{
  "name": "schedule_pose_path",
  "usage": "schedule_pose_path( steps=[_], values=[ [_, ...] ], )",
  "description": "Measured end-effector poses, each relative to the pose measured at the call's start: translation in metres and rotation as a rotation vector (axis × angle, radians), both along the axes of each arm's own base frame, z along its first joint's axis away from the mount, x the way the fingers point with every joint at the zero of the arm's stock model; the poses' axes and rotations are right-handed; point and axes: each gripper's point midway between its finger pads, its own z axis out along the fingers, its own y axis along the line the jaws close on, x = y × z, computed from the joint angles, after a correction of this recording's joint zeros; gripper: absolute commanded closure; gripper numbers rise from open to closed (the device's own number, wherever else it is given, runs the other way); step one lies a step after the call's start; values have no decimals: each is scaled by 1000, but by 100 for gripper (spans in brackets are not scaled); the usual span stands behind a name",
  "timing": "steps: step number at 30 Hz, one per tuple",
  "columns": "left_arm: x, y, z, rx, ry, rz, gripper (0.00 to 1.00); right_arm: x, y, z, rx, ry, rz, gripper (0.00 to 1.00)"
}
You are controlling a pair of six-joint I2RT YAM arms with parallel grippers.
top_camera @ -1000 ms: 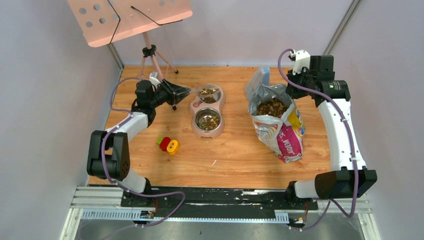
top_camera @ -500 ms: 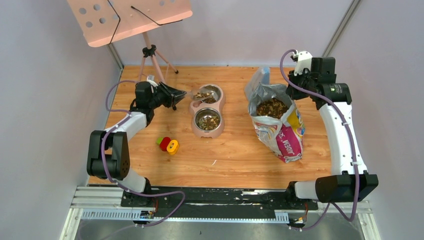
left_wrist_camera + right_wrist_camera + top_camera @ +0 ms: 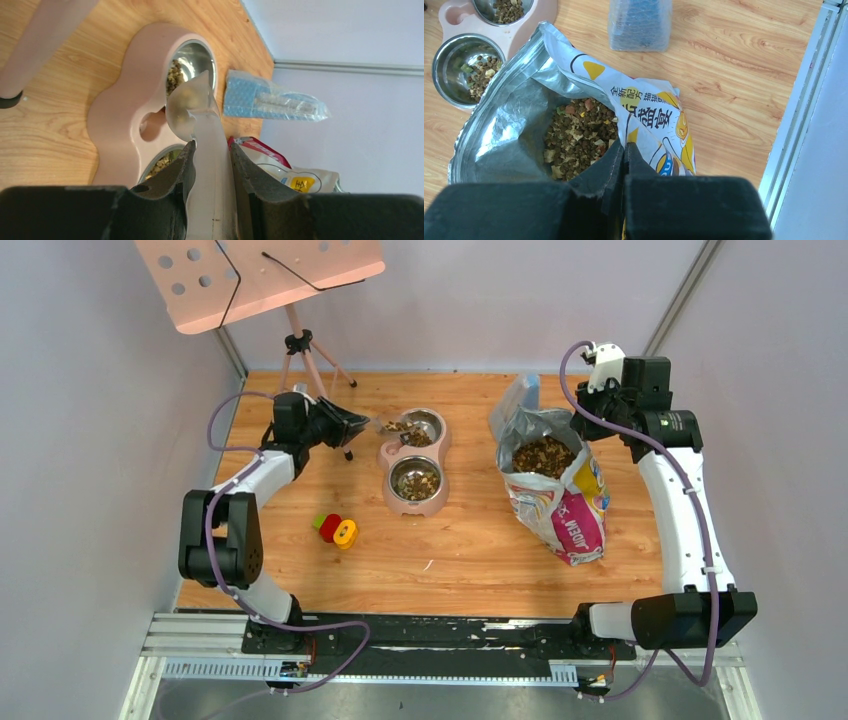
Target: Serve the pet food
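Pet food fills the open printed bag [image 3: 570, 520]; the brown heap [image 3: 579, 135] shows inside it. More kibble lies in both steel bowls of the pink double feeder [image 3: 385, 455]. My left gripper [image 3: 212, 147] is shut on the handle of a pale scoop [image 3: 190, 107]. The scoop [image 3: 395, 426] hangs tilted at the left rim of the far bowl [image 3: 192, 62] with kibble in it. My right gripper [image 3: 624, 147] is shut on the bag's right rim [image 3: 649, 115], holding the mouth open.
A pink music stand on a tripod [image 3: 300, 345] rises at the back left, one leg [image 3: 45, 40] close to my left gripper. A red-and-yellow toy [image 3: 338, 530] lies in front of the feeder. A blue bubble-wrapped packet [image 3: 640, 22] lies behind the bag.
My left gripper has drawn back to the left, carrying the scoop from above the far bowl's middle to its left rim. The right arm has barely shifted and keeps its grip.
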Motion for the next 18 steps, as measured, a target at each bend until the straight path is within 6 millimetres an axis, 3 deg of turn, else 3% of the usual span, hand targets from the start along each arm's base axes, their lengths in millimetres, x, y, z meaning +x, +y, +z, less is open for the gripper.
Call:
schedule_pose_path(
  steps=[6,18],
  values=[
    [1,-2,-21,37,60,8,100,1,0,-1,1,-6,1,100],
    [14,-16,-22,143,78,30,100,0,1,0,3,-25,3,100]
  ],
)
